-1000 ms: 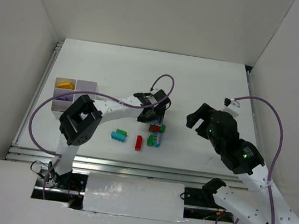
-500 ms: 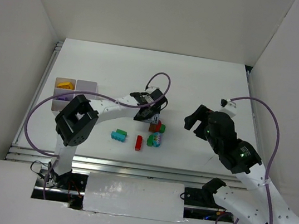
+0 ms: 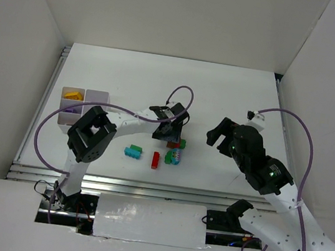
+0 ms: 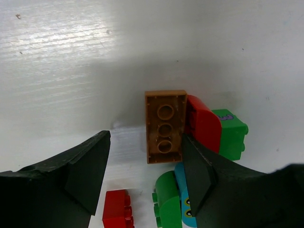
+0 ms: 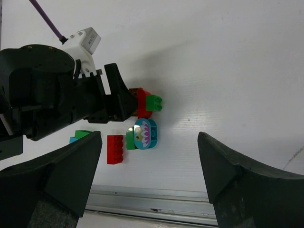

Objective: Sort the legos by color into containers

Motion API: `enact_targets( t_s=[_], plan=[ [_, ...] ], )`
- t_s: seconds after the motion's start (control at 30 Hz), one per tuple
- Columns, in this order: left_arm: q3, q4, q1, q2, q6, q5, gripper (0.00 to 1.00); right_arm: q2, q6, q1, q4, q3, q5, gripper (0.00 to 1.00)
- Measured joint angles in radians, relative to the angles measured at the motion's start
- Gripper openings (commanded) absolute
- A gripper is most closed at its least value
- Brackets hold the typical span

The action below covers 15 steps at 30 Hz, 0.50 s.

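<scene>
My left gripper [image 4: 142,175] is open, low over the brick cluster [image 3: 169,133]. An orange-brown brick [image 4: 165,126], underside up, lies between its fingers, close to the right finger [image 4: 199,175]. A red brick [image 4: 203,123] and a green brick [image 4: 230,133] lie against it. Nearer are a green brick [image 4: 168,199], a teal oval [image 4: 185,206] and a red studded brick [image 4: 118,211]. A teal-and-green brick [image 3: 133,151] lies apart to the left. The white tray [image 3: 98,97] holds yellow [image 3: 73,94] and purple [image 3: 69,109] pieces. My right gripper [image 5: 149,166] is open and empty, held high [image 3: 220,133].
White walls enclose the table on three sides. A metal rail [image 5: 152,204] runs along the near edge. The left arm [image 5: 61,95] and its purple cable [image 3: 182,93] hang over the cluster. Bare table lies right of the bricks [image 3: 241,98].
My left gripper has shifted slightly and come down over the orange-brown brick. The right arm has barely moved. The bricks have stayed in place.
</scene>
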Motion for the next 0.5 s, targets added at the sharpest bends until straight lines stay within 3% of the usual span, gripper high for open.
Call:
enact_targets(
  t_s=[0.5],
  plan=[
    [0.026, 0.009, -0.011, 0.026, 0.0, 0.029, 0.74, 0.0, -0.005, 0.0, 0.012, 0.0, -0.004, 0.89]
  ],
)
